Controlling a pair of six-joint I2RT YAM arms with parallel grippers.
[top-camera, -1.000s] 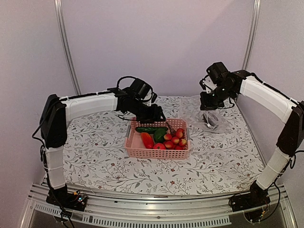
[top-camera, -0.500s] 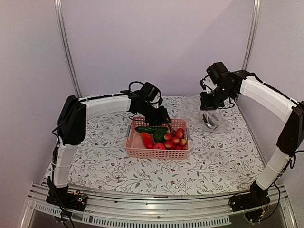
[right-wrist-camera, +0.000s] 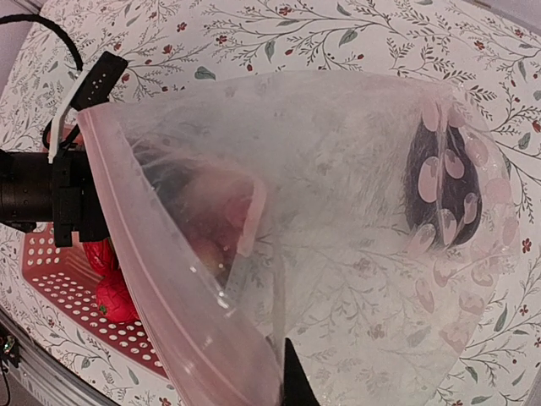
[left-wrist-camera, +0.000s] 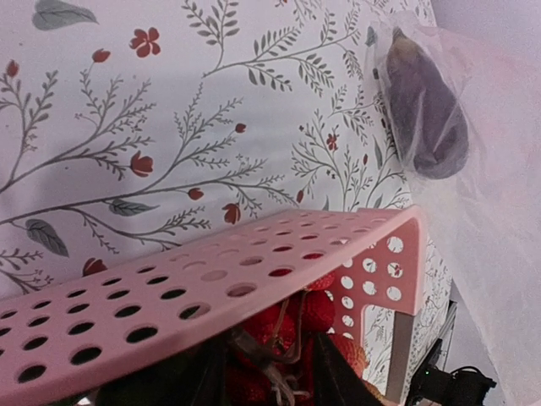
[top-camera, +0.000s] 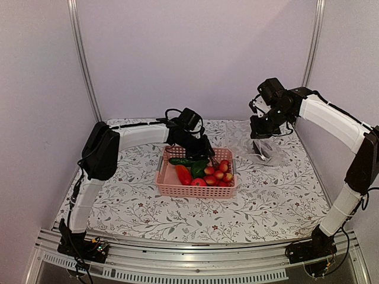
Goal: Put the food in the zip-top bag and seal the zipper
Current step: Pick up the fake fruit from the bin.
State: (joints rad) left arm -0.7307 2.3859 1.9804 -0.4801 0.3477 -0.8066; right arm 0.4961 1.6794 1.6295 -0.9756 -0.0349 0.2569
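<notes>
The pink basket (top-camera: 177, 188) holds a green cucumber (top-camera: 180, 161), a green pepper (top-camera: 198, 168), a red-orange piece (top-camera: 183, 175) and a cluster of small red fruits (top-camera: 218, 174). My left gripper (top-camera: 199, 148) dips over the basket's back wall (left-wrist-camera: 169, 288). In the left wrist view its jaws (left-wrist-camera: 269, 385) stand apart, open, on either side of the red cluster (left-wrist-camera: 300, 317) and its stem. My right gripper (top-camera: 260, 129) is shut on the zip-top bag (right-wrist-camera: 338, 211) at its mouth, holding the zipper (right-wrist-camera: 169, 254) edge up. The dark purple eggplant (right-wrist-camera: 444, 190) lies inside the bag.
The bag (top-camera: 267, 147) lies just right of the basket, towards the back right of the flowered tablecloth (top-camera: 118, 195). The left arm's black wrist (right-wrist-camera: 38, 196) shows beside the bag's mouth. Frame posts (top-camera: 83, 59) rise at the back corners.
The left arm has swung its elbow right and forward, and its gripper has moved slightly right and down into the basket's back right part. The right arm and bag have not moved.
</notes>
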